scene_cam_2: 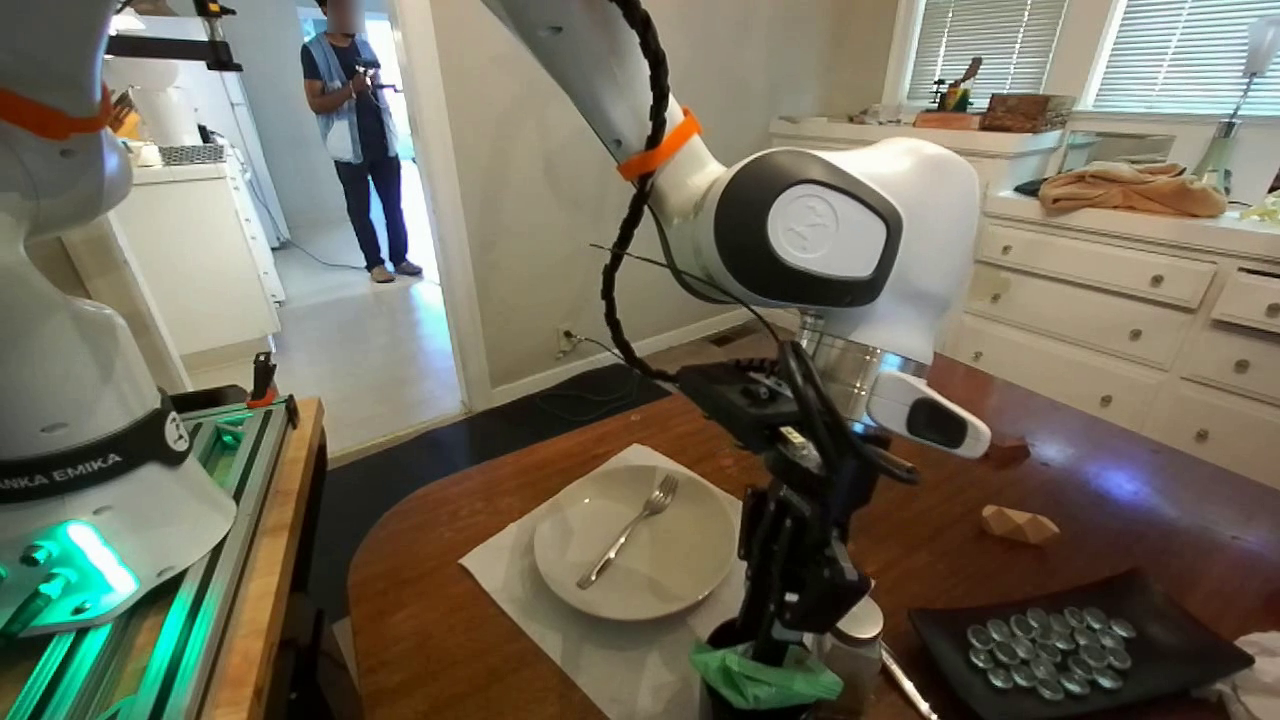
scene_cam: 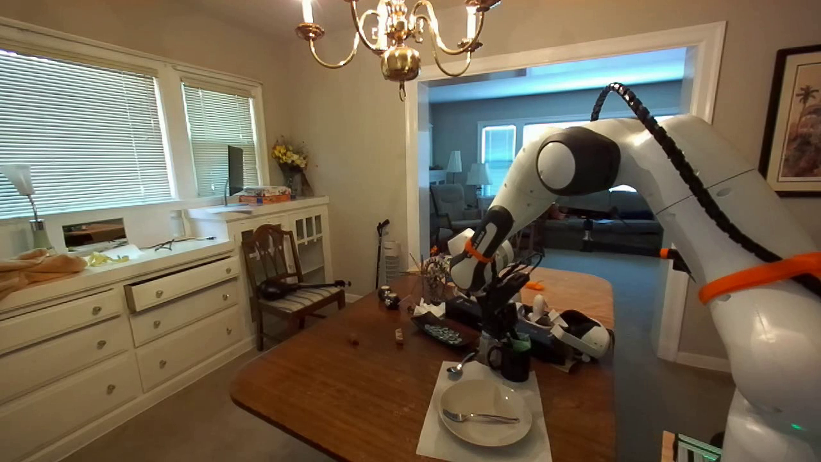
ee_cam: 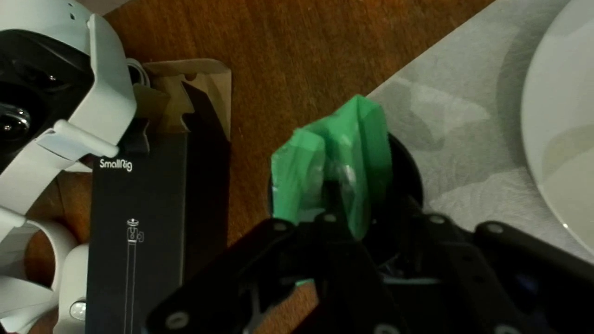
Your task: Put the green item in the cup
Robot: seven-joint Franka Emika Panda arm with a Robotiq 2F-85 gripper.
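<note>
The green item (scene_cam_2: 765, 678) is a thin, crumpled light-green piece, like plastic film. It sits in the mouth of the black cup (scene_cam: 515, 366) and spreads over its rim. In the wrist view the green item (ee_cam: 343, 139) covers much of the cup (ee_cam: 409, 162), whose dark rim shows at the right. My gripper (scene_cam_2: 775, 645) points down into the cup's mouth. In the wrist view its fingers (ee_cam: 371, 197) stand apart, with the green folds around the left finger. The fingertips inside the cup are dark and partly hidden.
A white plate (scene_cam_2: 640, 590) with a fork (scene_cam_2: 625, 535) lies beside the cup on a white mat. A lidded glass jar (scene_cam_2: 855, 640) stands close to the cup. A black tray (scene_cam_2: 1160, 620) of glass stones, a black box (ee_cam: 139, 199) and a white headset (ee_cam: 111, 88) are near.
</note>
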